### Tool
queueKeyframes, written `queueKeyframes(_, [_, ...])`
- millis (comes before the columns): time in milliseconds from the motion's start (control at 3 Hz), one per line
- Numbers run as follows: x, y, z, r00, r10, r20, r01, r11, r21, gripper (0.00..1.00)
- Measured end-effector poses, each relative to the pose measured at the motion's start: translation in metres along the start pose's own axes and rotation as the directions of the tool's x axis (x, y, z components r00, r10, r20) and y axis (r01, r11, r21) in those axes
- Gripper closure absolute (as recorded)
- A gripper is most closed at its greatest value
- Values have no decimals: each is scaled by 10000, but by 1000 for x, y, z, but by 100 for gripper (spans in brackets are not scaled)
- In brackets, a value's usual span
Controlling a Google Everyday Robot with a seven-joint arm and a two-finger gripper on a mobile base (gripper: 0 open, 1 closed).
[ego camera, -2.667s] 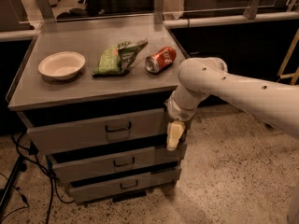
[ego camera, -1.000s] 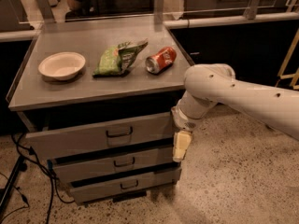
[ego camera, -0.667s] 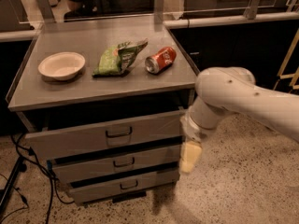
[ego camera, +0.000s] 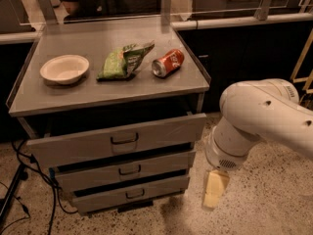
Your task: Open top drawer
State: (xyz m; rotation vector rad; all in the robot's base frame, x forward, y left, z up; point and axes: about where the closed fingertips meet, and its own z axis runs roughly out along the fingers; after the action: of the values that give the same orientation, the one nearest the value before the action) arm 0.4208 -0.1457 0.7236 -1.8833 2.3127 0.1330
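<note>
The top drawer (ego camera: 117, 141) is a wide grey front panel with a small dark bail handle (ego camera: 124, 139) at its centre. It stands pulled out a little from the cabinet, with a dark gap above it. My gripper (ego camera: 215, 188) hangs low at the right of the cabinet, pointing down towards the floor, apart from the drawer and to the right of the lower drawer fronts. It holds nothing that I can see. The white arm (ego camera: 264, 116) reaches in from the right.
On the cabinet top (ego camera: 68, 94) lie a white bowl (ego camera: 64, 68), a green chip bag (ego camera: 122, 61) and a red soda can (ego camera: 167, 63). Two narrower drawers (ego camera: 122, 170) sit below. Black cables (ego camera: 29, 180) run along the floor at the left. A counter edge runs behind.
My gripper has moved away from the top drawer's right end, to the right and slightly upward. The top drawer now stands pulled out further than at first.
</note>
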Motion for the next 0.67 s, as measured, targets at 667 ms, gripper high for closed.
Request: queueKeyframes(667, [-55,-63,-2,9945,-796,677,745,9945,743,0])
